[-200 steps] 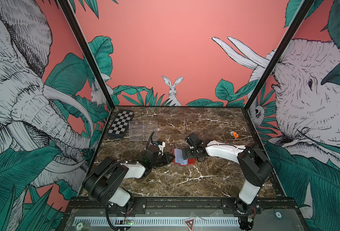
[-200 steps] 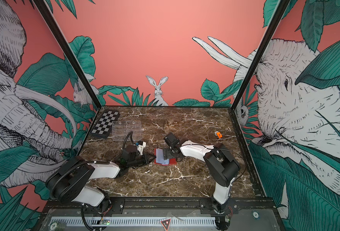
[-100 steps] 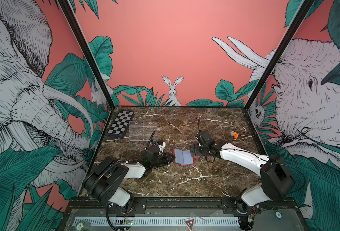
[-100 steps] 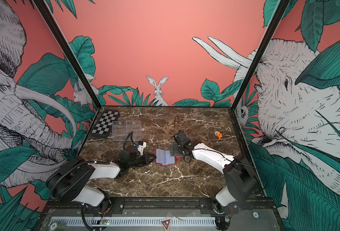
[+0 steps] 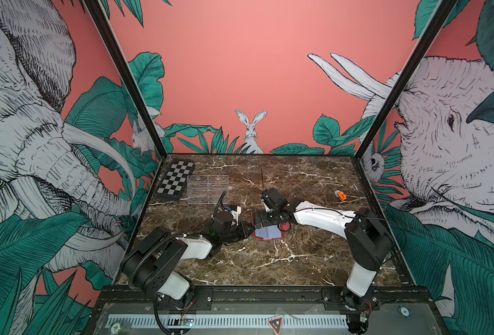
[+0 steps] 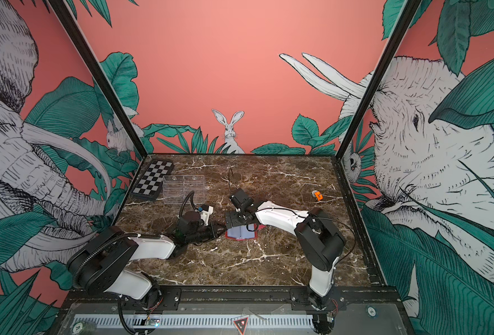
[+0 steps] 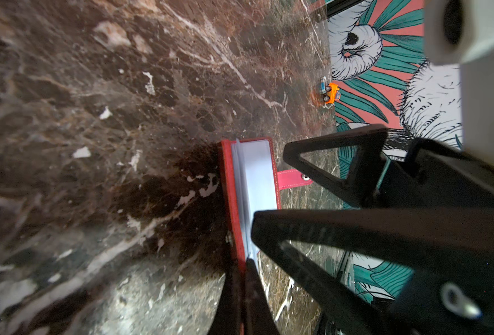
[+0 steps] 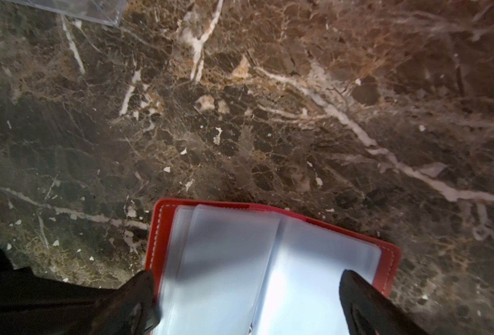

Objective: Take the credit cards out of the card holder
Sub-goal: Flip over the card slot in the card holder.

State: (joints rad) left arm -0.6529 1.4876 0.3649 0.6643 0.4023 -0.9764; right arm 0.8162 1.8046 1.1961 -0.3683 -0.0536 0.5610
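Note:
The red card holder (image 5: 269,233) (image 6: 241,233) lies open on the marble table, its pale blue-clear sleeves (image 8: 269,275) facing up. My left gripper (image 7: 241,266) (image 5: 247,230) is shut on the edge of the holder's left red cover, low at the table. Directly above the holder my right gripper (image 8: 247,277) (image 5: 264,224) is open, with one black finger at each side of the sleeves. The pinkish snap tab (image 7: 293,177) sticks out on the far side. The credit cards are hidden; no card shows in the sleeves.
A black-and-white checkered board (image 5: 176,184) and a clear acrylic rack (image 5: 208,188) sit at the back left. A small orange toy (image 5: 340,203) lies at the right near the wall. The side walls close in the table.
The right gripper drew away to the right of the holder, then came back left over it. The left arm has stayed put, still clamped on the cover.

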